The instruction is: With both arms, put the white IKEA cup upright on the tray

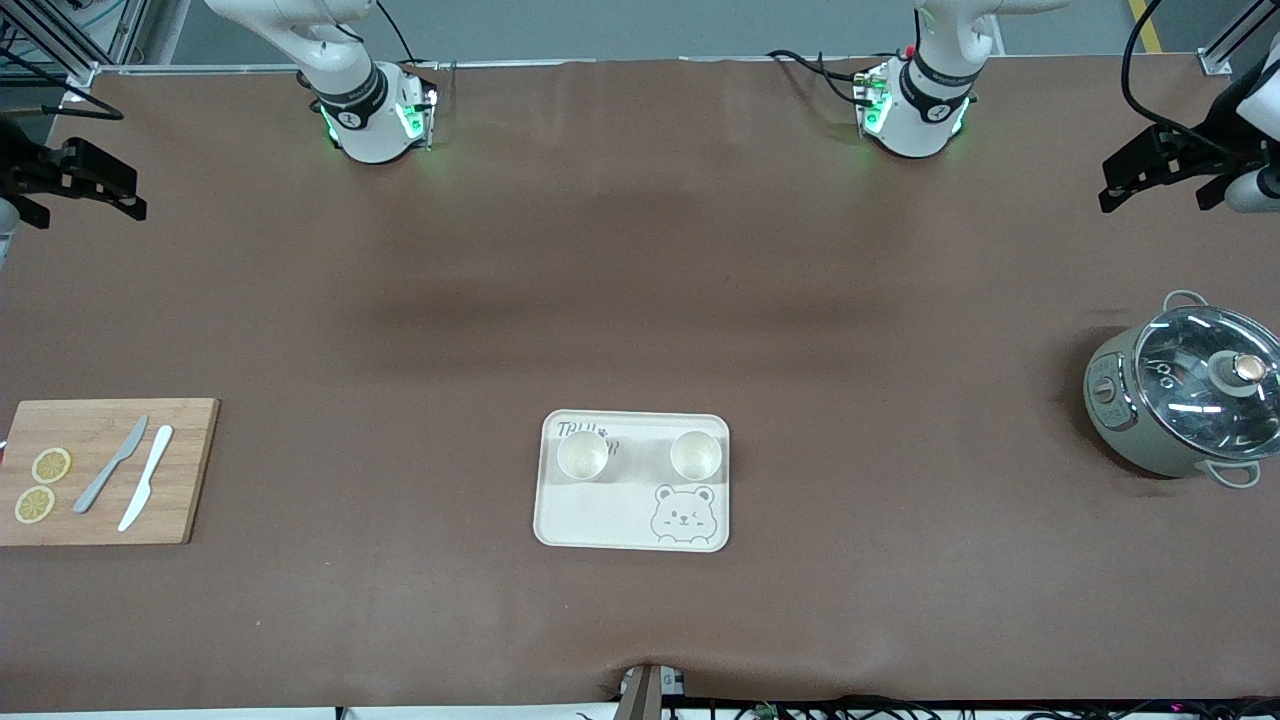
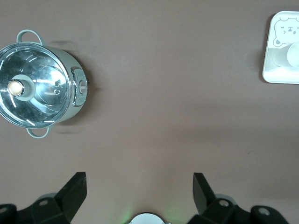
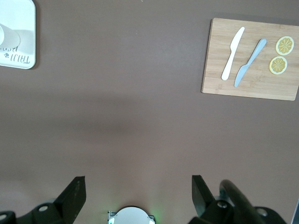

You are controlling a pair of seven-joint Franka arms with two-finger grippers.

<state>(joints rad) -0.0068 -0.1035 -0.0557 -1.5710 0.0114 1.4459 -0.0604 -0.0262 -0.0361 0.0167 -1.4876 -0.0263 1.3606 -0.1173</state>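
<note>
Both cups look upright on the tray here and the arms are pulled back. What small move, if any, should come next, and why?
Probably none beyond holding still: two cups stand upright on the tray, while the left gripper and right gripper hang open and empty at the table's ends.

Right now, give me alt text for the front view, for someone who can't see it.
Two white cups stand upright on a cream tray at mid-table. A cutting board with knives and lemon slices lies toward the right arm's end, a lidded pot toward the left arm's.
</note>
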